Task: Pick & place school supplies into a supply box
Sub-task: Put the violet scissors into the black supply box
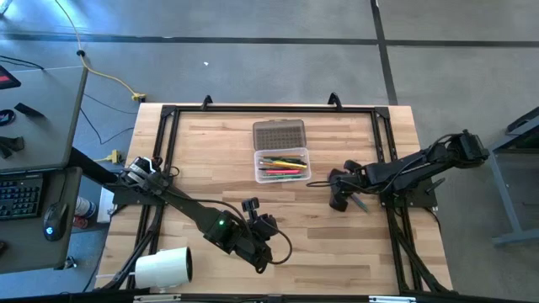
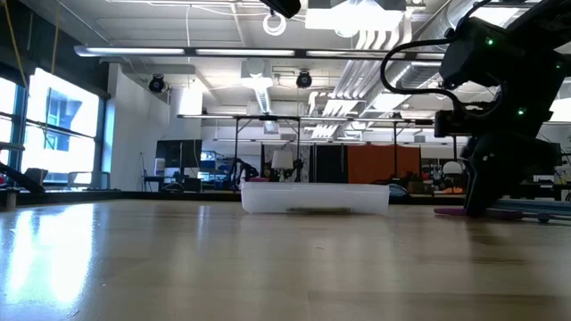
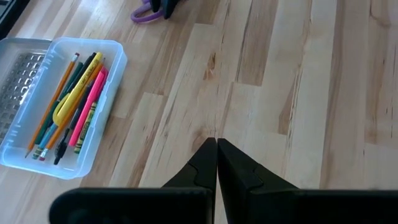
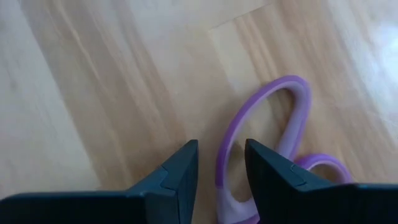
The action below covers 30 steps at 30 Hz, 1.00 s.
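Note:
The supply box (image 1: 282, 154) stands open at the table's far middle, its ribbed lid (image 1: 279, 135) laid back toward the far edge. Several pencils and pens (image 3: 71, 102) lie inside it. Purple-handled scissors (image 4: 286, 118) lie flat on the table to the right of the box. My right gripper (image 4: 221, 171) is open and points down over them. Its fingers stand on either side of the rim of the large handle loop (image 4: 225, 155), and no touch shows. My left gripper (image 3: 216, 146) is shut on nothing, above bare table near the front middle (image 1: 263, 225).
A big white roll (image 1: 164, 268) lies at the near left corner beside the left arm. Black frame rails (image 1: 269, 108) run along the table's far, left and right edges. Bare wood (image 1: 312, 244) stretches between the two grippers and the near edge.

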Each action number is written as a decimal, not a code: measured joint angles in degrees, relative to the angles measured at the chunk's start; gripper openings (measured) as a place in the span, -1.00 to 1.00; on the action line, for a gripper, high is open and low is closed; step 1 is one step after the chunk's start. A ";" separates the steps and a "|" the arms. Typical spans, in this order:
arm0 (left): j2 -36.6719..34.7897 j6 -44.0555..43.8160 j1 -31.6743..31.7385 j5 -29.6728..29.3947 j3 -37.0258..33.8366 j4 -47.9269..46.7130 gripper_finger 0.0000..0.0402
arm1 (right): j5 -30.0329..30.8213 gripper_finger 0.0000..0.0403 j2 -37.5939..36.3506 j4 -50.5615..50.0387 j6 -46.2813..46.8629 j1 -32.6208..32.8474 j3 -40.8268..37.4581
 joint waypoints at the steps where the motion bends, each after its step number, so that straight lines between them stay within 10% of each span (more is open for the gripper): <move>1: 0.00 0.03 0.00 0.00 0.00 0.01 -0.77 | -0.74 -0.41 0.01 -0.02 -0.54 0.01 0.00; 30: 0.00 7.53 0.70 0.16 -0.01 0.86 -0.77 | -6.08 -0.97 -2.12 39.40 -18.90 3.81 -7.75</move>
